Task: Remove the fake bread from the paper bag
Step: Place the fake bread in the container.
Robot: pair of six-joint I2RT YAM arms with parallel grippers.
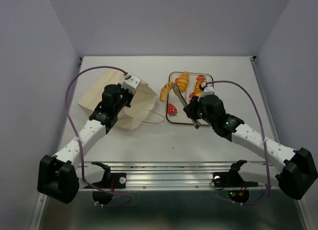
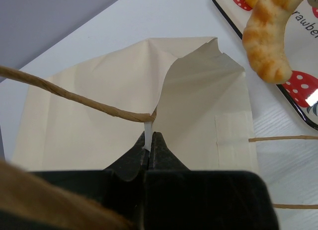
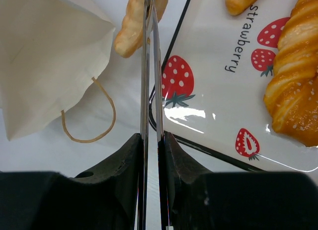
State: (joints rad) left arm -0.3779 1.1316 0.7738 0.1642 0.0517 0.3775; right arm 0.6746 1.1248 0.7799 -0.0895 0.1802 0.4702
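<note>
The cream paper bag (image 1: 144, 98) lies on its side at the left with its mouth toward the tray. My left gripper (image 1: 128, 93) is shut on the bag's upper rim by a cord handle; the left wrist view shows the gripper (image 2: 149, 140) holding the bag (image 2: 89, 115) open. My right gripper (image 1: 195, 113) is shut on metal tongs (image 3: 150, 66). The tong tips close on the crescent croissant (image 1: 166, 93) at the tray's left edge (image 3: 130, 29). The long ridged loaf (image 3: 293, 91) and the other croissant (image 1: 183, 82) lie on the tray.
The white strawberry-print tray (image 1: 175, 118) sits right of the bag, its edge also in the left wrist view (image 2: 298, 108). A loose cord handle (image 3: 89, 115) lies on the table between bag and tray. Purple cables arch over both arms.
</note>
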